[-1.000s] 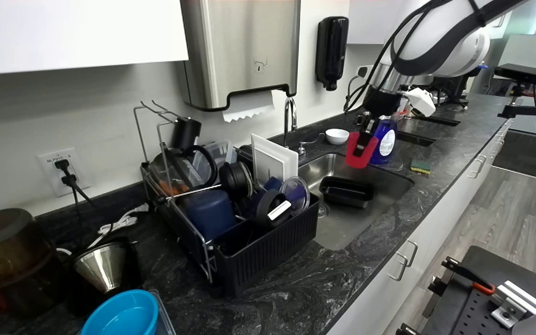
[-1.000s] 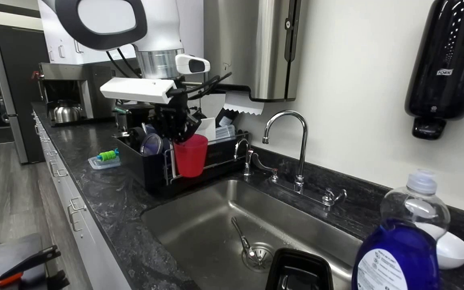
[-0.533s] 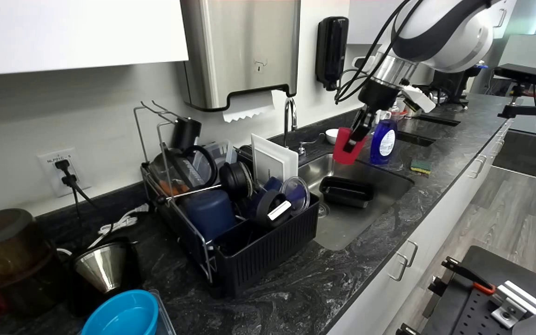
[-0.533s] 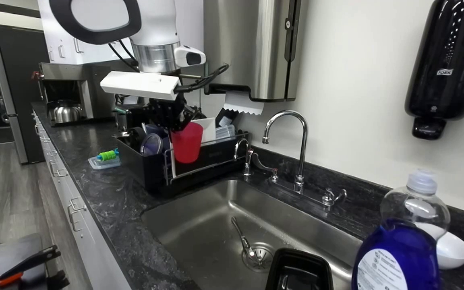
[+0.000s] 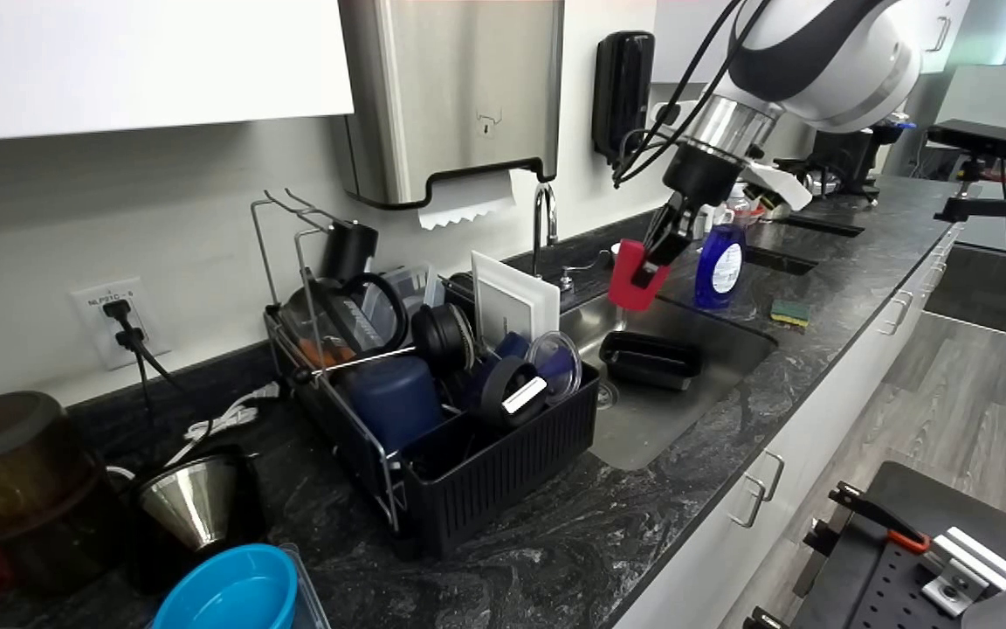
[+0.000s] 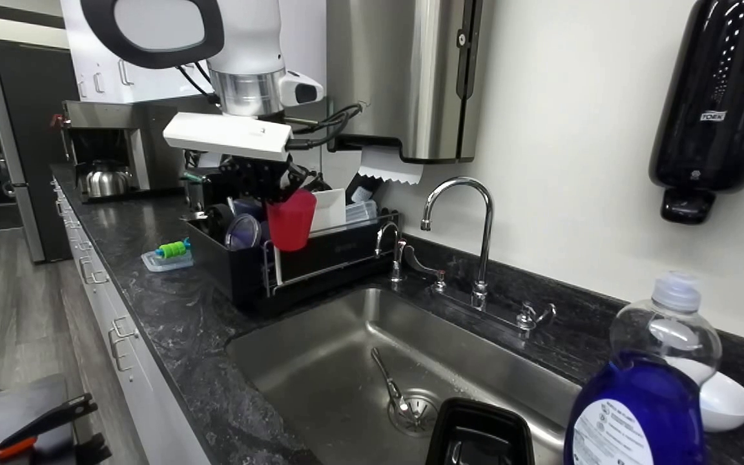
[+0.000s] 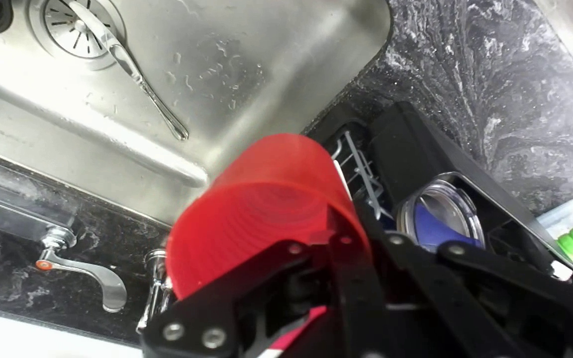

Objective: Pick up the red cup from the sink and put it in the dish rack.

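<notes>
One red cup (image 5: 628, 281), smooth, tapered, round-mouthed, apparently plastic; held in the air over the sink (image 6: 333, 381), near its rack end, slightly tilted, mouth upward; claw (image 5: 646, 266) pinching the cup's wall, one finger seemingly inside the mouth; step in hand, by judgement: the carry, with pickup done and placing not yet begun; the next move likely calls for travel to the dish rack (image 5: 503, 489) beside the sink, high enough to clear its contents, then lowering into a gap and letting go; crowding there could leave the cup perched; its thin wall probably flexes a little under the grip; dish rack, black, with ribbed side and bent wire frame; within it a navy container (image 5: 396, 402), rounded, matte; a white panel (image 5: 507, 301), flat, square-cornered, upright, toward the sink; a clear lid (image 5: 557, 365), round, shiny; sink, brushed steel, round-cornered, floor flecked as if wet; in it a black tray (image 5: 647, 360), glossy, oblong, and a piece of cutlery (image 7: 153, 98), slim, patterned at the handle, one end over the drain (image 7: 65, 42); behind the sink a tap (image 6: 486, 245), polished, arched; around the sink a counter (image 5: 555, 524), dark, stone-like, pale-veined.
</notes>
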Motion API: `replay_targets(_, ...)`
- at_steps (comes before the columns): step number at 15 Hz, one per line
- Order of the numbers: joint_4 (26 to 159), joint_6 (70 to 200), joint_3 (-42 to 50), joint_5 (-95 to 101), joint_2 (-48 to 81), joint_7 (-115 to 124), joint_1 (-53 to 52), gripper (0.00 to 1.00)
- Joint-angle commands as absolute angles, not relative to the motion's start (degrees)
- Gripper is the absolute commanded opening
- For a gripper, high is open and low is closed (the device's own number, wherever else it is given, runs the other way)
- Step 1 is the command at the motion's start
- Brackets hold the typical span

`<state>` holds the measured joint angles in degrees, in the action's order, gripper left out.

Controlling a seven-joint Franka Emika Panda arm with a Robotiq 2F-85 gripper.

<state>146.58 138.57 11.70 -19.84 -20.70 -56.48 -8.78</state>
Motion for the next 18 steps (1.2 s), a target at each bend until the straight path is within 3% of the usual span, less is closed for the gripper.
replay_targets(1,145.51,136.11,12.17,-22.41,-20.94,-60.58,-9.56,0.01)
replay_targets(18,137.73,133.14,9.4,-22.76,-20.48,-61.92,-9.88,0.01)
